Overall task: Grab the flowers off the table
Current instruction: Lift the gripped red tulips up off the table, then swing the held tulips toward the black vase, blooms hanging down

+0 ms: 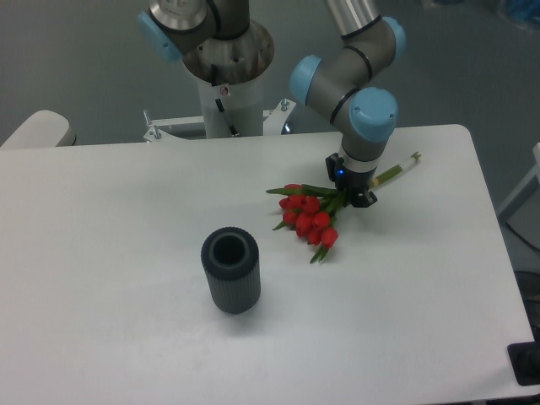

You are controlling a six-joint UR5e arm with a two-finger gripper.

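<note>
Clamping the flowers (309, 218) at their stems, the pincer (352, 192) stands beside the blooms.

A small bunch of red tulips, the flowers (310, 218), lies on the white bench (126, 202), blooms pointing lower left, pale-green stems running up right beneath the claw (353, 192) at mid-stem.

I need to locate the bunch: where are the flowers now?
The flowers are right of centre on the table, with the gripper on their stems, up and right of the dark ribbed cylinder.
</note>
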